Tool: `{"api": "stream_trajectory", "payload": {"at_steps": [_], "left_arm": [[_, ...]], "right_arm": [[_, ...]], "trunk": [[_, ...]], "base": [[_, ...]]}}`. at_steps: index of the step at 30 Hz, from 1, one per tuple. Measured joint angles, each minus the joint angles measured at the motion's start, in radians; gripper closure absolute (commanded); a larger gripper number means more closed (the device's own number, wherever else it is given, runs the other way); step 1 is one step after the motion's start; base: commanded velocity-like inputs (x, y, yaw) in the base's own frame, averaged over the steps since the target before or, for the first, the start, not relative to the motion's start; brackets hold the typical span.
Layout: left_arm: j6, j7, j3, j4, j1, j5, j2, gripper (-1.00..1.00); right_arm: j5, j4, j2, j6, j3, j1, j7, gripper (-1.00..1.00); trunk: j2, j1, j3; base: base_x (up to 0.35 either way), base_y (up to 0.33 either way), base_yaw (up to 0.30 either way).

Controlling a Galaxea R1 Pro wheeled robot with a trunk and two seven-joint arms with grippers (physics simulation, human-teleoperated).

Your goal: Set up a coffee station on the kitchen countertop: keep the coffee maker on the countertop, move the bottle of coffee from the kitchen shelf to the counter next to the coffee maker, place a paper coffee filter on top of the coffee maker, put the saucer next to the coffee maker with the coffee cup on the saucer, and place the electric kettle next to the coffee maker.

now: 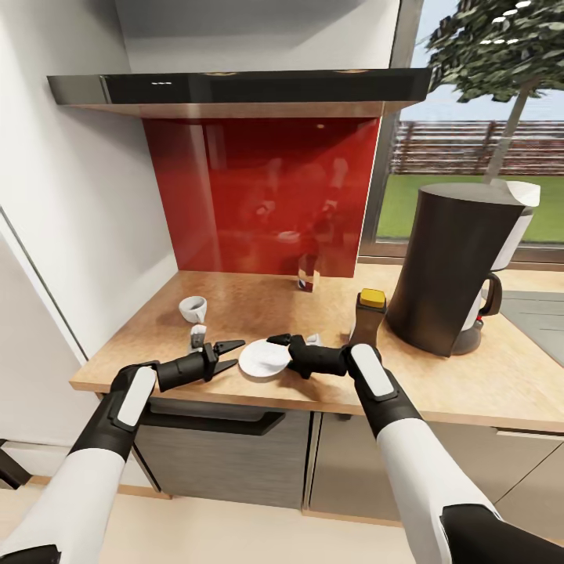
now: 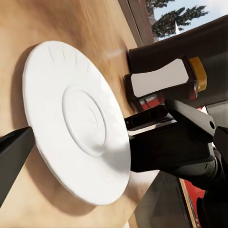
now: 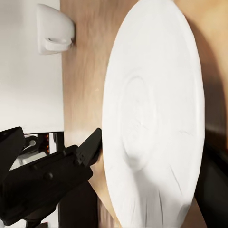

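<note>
Nearest, at the front edge of the tabletop (image 1: 235,301): two dark pincers flanking the saucer (image 1: 265,359). Left pincer (image 1: 232,354) with fingers spread apart, empty, tips just beside the plate's left rim, contact impossible to judge. Right pincer (image 1: 280,342) over the saucer's right part, fingers dark against dark and foreshortened; cannot tell whether spread or closed, nor whether touching the plate.

In the left wrist view, saucer (image 2: 76,118) lying flat on tan wood, one black finger (image 2: 13,159) cut off at the frame edge, the plate's far rim partly covering the right pincer's dark body. In the right wrist view, saucer (image 3: 156,114) large, its edge cropped by the frame, the left pincer's fingers (image 3: 88,151) just beside it.

Bottle of coffee (image 1: 368,316) with yellow cap upright just behind the right wrist, lower part hidden by the arm, beside the coffee maker (image 1: 458,266). Carafe mostly concealed behind the machine's dark body, only handle and a sliver visible.

Coffee cup (image 1: 192,309) farther left on the tabletop, apart from the saucer, standing upright, handle hard to make out. Small pale object (image 1: 197,335) between cup and left pincer, too blurred to identify. Dark shelf (image 1: 235,86) above the red backsplash (image 1: 258,196).
</note>
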Motion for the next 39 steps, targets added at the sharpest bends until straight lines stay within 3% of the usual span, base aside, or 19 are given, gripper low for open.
{"api": "stream_trajectory", "payload": {"at_steps": [12,16,25,26,32,38,39], "left_arm": [[0.001,0.001,0.000,-0.002,0.000,0.000,-0.002,-1.00],[0.000,0.000,0.000,-0.003,0.000,0.000,-0.007,-1.00],[0.000,0.000,0.000,-0.003,0.000,0.000,-0.014,-1.00],[0.000,0.000,0.000,-0.003,0.000,0.000,-0.014,-1.00],[0.000,0.000,0.000,-0.003,0.000,0.000,-0.014,-1.00],[0.003,0.001,0.002,-0.005,0.000,0.004,-0.014,-1.00],[0.002,0.001,0.002,-0.007,0.000,0.002,-0.014,-1.00]], "right_arm": [[-0.003,0.004,0.000,-0.002,0.004,-0.012,-0.003,-1.00],[0.002,0.004,0.001,-0.007,0.041,-0.014,0.001,-1.00],[-0.004,0.006,0.001,-0.042,0.059,-0.015,0.020,-1.00],[-0.003,0.006,0.001,-0.042,0.060,-0.015,0.020,1.00],[0.040,0.007,0.001,-0.043,0.064,-0.014,0.021,1.00],[0.041,0.007,0.001,-0.043,0.065,-0.014,0.021,1.00],[0.026,0.007,0.001,-0.044,0.065,-0.014,0.021,1.00]], "trunk": [[0.000,0.000,0.000],[0.000,0.000,0.000],[0.000,0.000,0.000],[0.000,0.000,0.000],[0.000,0.000,0.000],[0.000,0.000,0.000],[0.000,0.000,0.000]], "base": [[0.000,0.000,0.000],[0.000,0.000,0.000],[0.000,0.000,0.000],[0.000,0.000,0.000],[0.000,0.000,0.000],[0.000,0.000,0.000],[0.000,0.000,0.000]]}}
